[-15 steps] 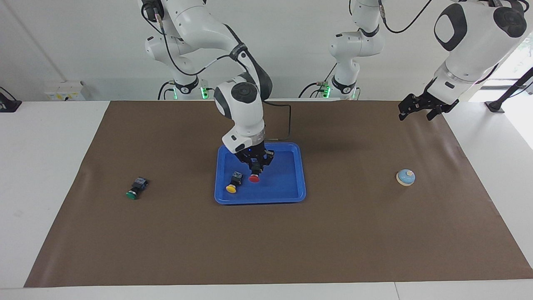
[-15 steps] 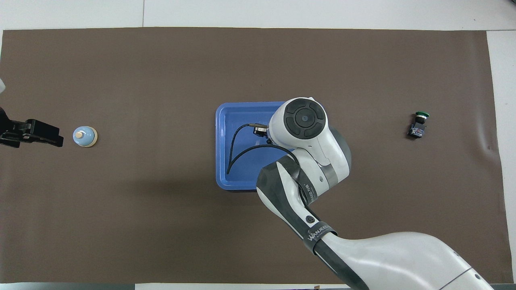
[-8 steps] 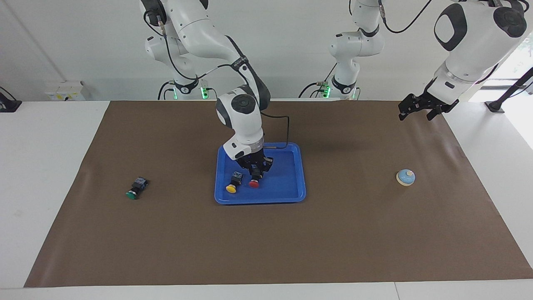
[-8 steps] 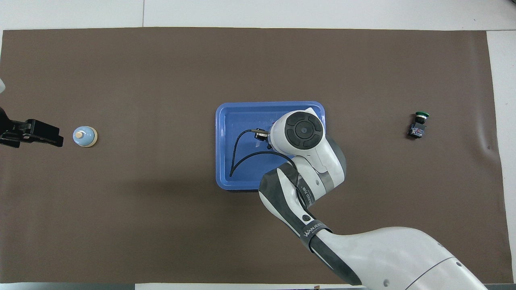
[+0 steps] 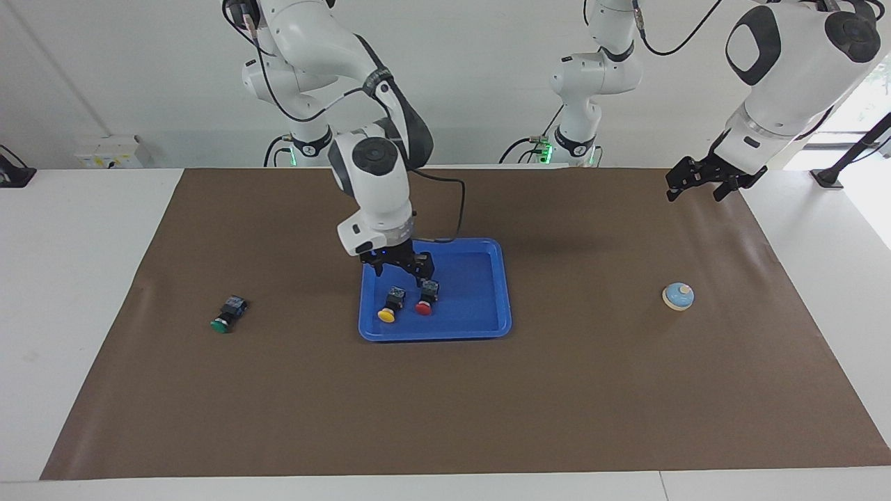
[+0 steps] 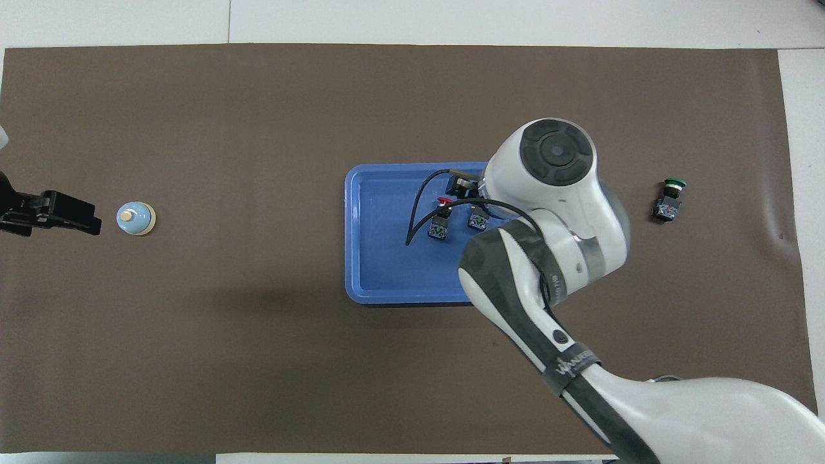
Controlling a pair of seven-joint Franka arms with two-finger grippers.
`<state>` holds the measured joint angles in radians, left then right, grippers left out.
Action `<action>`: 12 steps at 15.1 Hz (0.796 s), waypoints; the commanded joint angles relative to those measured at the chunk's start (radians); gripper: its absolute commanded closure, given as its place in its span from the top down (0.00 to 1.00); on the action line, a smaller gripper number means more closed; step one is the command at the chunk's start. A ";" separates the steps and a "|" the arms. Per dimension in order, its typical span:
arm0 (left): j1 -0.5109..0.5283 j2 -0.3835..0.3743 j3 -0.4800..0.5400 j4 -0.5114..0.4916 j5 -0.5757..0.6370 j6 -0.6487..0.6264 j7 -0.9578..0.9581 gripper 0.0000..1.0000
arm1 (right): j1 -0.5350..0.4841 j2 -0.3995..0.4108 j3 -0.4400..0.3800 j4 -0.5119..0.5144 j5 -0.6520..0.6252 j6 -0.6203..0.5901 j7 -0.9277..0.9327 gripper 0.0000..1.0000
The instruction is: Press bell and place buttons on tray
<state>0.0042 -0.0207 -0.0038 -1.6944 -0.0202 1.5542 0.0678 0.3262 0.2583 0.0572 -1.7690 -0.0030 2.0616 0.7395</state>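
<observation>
1. Facing view: the blue tray point(image 5: 487, 278) sits mid-mat, holding the red button point(image 5: 425, 300) and the yellow button point(image 5: 390, 306) side by side, caps pointing away from the robots, bodies just apart.
2. The right gripper point(image 5: 398, 266) hangs over the tray's robot-side edge, at about 12 o'clock of the yellow button, its fingers spread apart and gripping nothing; it clears both buttons.
3. The green button point(image 5: 227, 314) lies alone on the brown mat point(image 5: 445, 403), well out at 9 o'clock of the tray in this view, toward the right arm's end of the table.
4. The bell point(image 5: 678, 296) stands upright on the mat at 3 o'clock of the tray, toward the left arm's end, well apart from everything else.
5. The left gripper point(image 5: 696, 186) waits in the air near the mat's corner, at roughly 12 o'clock of the bell, fingers parted and empty.
6. Overhead view: the right arm covers both right-hand tray corners; the two button bodies show on the tray floor near the centre.
</observation>
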 commanded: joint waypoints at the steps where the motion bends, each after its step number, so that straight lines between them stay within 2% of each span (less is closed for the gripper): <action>1: -0.004 -0.016 0.005 -0.014 0.000 0.003 -0.009 1.00 | -0.139 -0.040 0.009 -0.007 -0.015 -0.070 -0.153 1.00; 3: -0.004 -0.016 0.005 -0.014 0.000 0.003 -0.009 1.00 | -0.249 -0.048 0.009 -0.035 -0.017 -0.069 -0.282 1.00; 5: -0.004 -0.016 0.005 -0.014 0.000 0.003 -0.009 1.00 | -0.337 -0.065 0.006 -0.104 -0.029 -0.019 -0.388 1.00; 9: -0.004 -0.016 0.005 -0.014 0.000 0.003 -0.009 1.00 | -0.439 -0.122 0.004 -0.318 -0.089 0.190 -0.393 1.00; 12: -0.004 -0.016 0.007 -0.014 0.000 0.003 -0.009 1.00 | -0.512 -0.113 0.006 -0.376 -0.135 0.284 -0.393 1.00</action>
<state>0.0042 -0.0207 -0.0037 -1.6944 -0.0202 1.5542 0.0677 -0.1374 0.1839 0.0474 -2.0782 -0.1054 2.2929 0.3447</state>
